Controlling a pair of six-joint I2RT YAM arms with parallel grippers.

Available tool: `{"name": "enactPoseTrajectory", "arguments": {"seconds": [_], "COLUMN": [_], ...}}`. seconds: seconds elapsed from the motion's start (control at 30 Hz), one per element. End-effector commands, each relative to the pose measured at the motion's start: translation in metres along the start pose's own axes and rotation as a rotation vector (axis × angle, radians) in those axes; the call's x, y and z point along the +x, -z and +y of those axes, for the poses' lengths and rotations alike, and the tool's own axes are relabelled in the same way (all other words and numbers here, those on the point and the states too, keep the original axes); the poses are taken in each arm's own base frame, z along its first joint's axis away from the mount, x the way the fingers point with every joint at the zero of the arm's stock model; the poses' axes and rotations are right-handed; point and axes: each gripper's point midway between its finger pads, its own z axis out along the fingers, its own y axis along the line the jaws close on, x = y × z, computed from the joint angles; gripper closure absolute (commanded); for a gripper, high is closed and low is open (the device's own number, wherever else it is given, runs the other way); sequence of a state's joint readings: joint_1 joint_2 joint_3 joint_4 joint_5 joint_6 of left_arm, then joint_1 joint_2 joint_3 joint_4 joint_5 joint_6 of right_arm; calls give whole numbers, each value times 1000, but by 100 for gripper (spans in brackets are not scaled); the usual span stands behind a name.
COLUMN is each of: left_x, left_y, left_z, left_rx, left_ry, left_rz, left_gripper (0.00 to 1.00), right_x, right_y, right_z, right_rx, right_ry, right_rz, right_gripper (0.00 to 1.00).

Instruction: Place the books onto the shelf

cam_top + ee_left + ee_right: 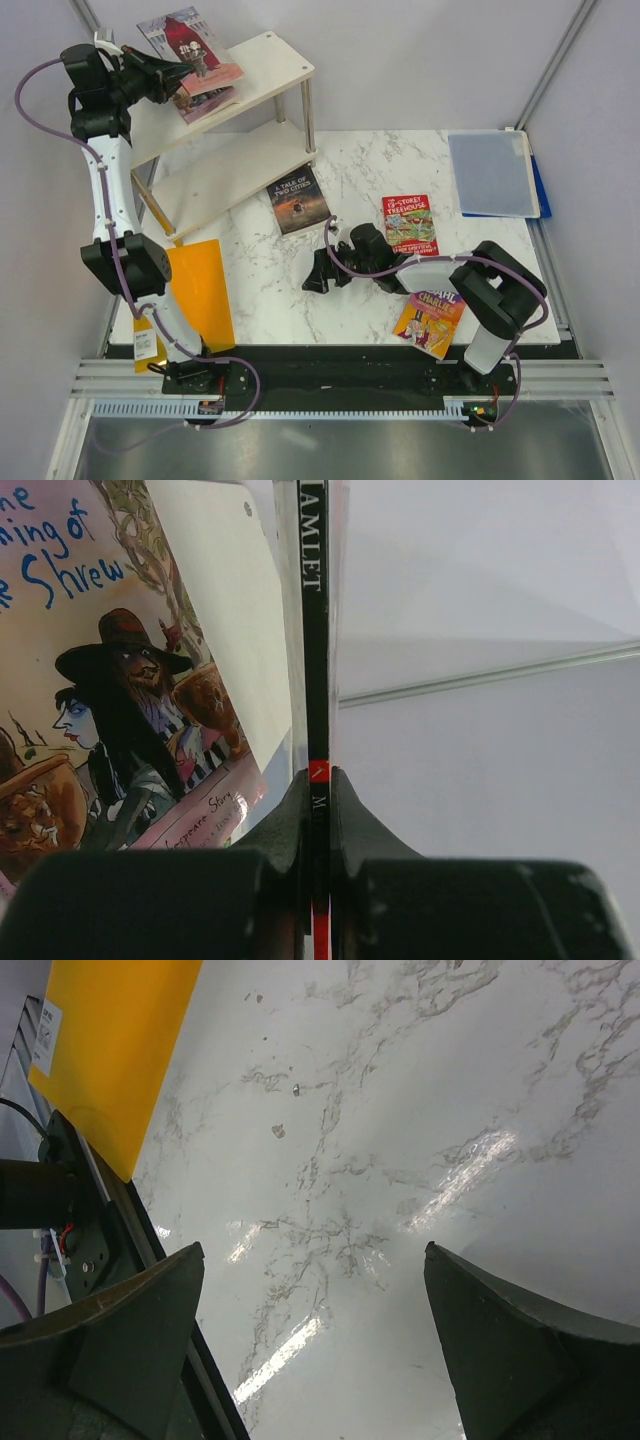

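Note:
My left gripper (183, 73) is raised over the shelf (272, 62) and is shut on the spine of a thin pale book (188, 40), held over the top board. In the left wrist view that black-and-red spine (315, 660) stands clamped between the jaws of the left gripper (317, 785). A second pale illustrated book (208, 102) lies on the top board, its cover (110, 710) showing beside the spine. On the table lie the dark book (299, 199), the red-green book (410, 223) and the purple-yellow book (430, 322). My right gripper (318, 272) rests low over the marble, open and empty (315, 1280).
An orange sheet (200, 290) lies at the table's left front, also in the right wrist view (110, 1050). A blue-grey folder (492, 172) sits at the far right corner. The shelf's lower board (230, 180) holds nothing. Metal rails run along the near edge.

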State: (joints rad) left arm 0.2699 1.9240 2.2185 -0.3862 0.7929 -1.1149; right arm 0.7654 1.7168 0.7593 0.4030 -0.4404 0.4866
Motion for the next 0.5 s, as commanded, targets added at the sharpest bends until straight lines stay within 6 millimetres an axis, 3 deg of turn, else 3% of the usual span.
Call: {"name": "enactPoseTrajectory", "arguments": {"seconds": [0.0, 0.47], "left_x": [-1, 0], "left_y": [5, 7], "left_z": [-11, 30], "left_rx": [46, -82], "left_ry": [0, -13], "left_rz": [14, -18], "left_gripper": [98, 91], "right_x": [-4, 2], "right_y": [-4, -7], "right_z": [10, 10], "right_rx": [-53, -65], "right_ry": [1, -13], "right_rz": [-25, -7], "right_gripper": [2, 2]}}
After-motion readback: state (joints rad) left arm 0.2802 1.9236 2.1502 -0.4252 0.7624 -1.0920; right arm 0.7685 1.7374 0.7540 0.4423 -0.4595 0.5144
